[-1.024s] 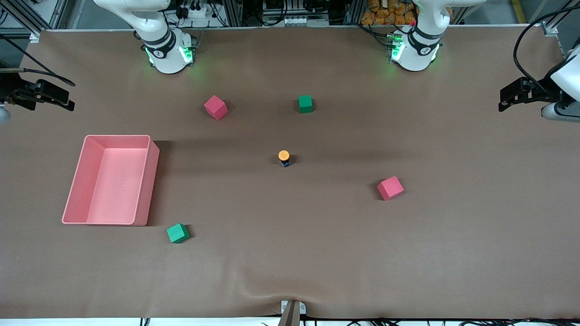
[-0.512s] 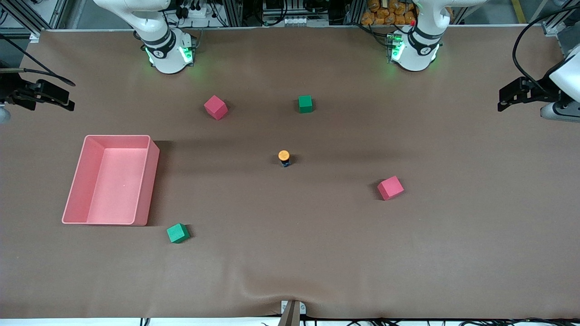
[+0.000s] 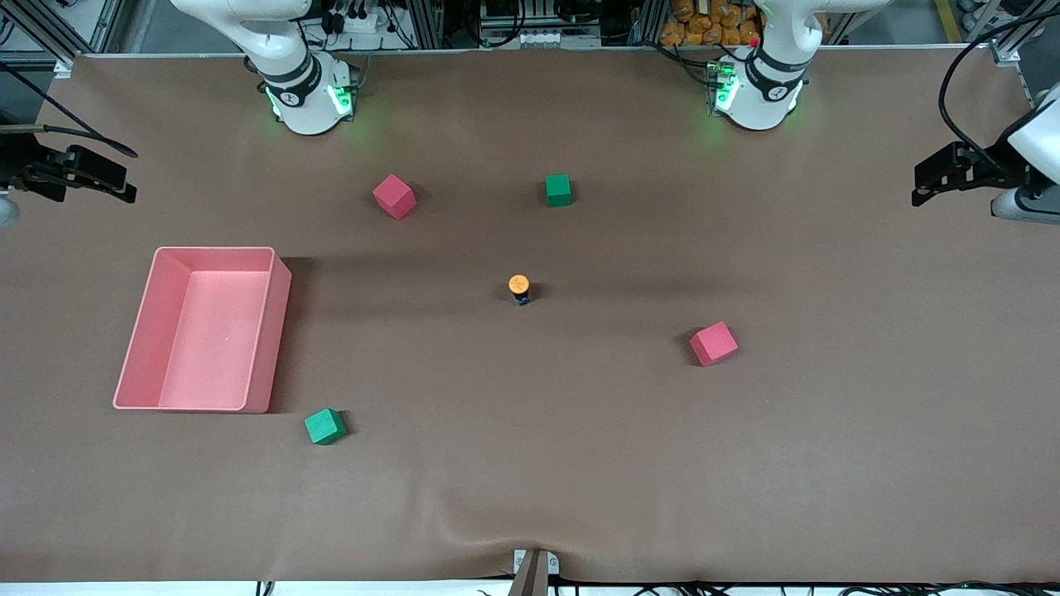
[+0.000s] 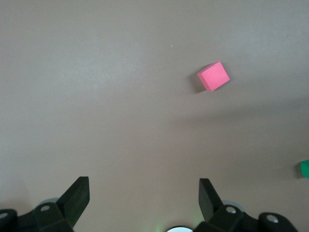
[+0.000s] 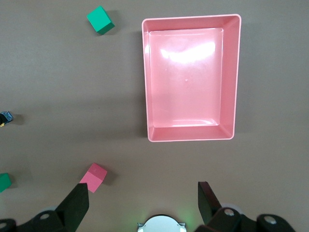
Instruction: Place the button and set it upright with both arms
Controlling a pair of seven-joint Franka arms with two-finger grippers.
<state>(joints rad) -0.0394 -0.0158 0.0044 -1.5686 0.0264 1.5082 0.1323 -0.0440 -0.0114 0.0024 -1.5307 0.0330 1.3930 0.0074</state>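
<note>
The button point(image 3: 519, 288) stands upright near the middle of the table, orange cap on top of its dark body. Its dark body point(image 5: 6, 117) and a sliver of its cap show at the edge of the right wrist view. My left gripper point(image 3: 917, 186) hangs high over the left arm's end of the table, open and empty point(image 4: 143, 186), with bare cloth between its fingers. My right gripper point(image 3: 128, 175) hangs high over the right arm's end, open and empty too point(image 5: 142, 191). Both are well away from the button.
A pink tray point(image 3: 280, 331) lies toward the right arm's end, empty point(image 5: 145, 77). Two red cubes point(image 3: 394, 196) point(image 3: 713, 343) and two green cubes point(image 3: 558, 189) point(image 3: 325, 426) lie scattered around the button. The cloth bulges at the front edge point(image 3: 497, 530).
The left arm's hand shifts very slightly at the table's end. The button, cubes, tray and right arm have not moved.
</note>
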